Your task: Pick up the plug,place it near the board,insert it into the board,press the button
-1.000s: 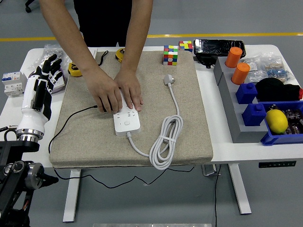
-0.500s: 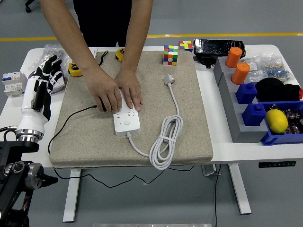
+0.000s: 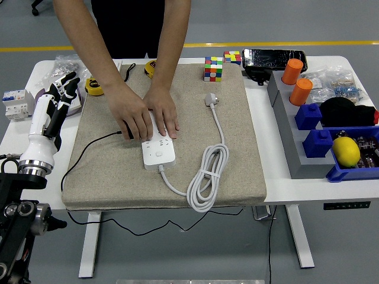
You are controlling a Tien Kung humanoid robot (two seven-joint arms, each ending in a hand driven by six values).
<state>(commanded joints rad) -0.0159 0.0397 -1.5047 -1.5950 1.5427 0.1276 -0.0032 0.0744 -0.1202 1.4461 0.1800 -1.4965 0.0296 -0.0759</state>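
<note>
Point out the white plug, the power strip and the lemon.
white plug (image 3: 210, 100), head view, on its body.
power strip (image 3: 159, 155), head view, middle of its top face.
lemon (image 3: 346, 151), head view, its middle.

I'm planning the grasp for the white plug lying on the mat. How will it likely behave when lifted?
The plug itself looks rigid and small, so probably light. Its white cable would likely trail limply and tug, since it runs to a bundled coil and on to the power strip, which a person's hands rest on.
</note>
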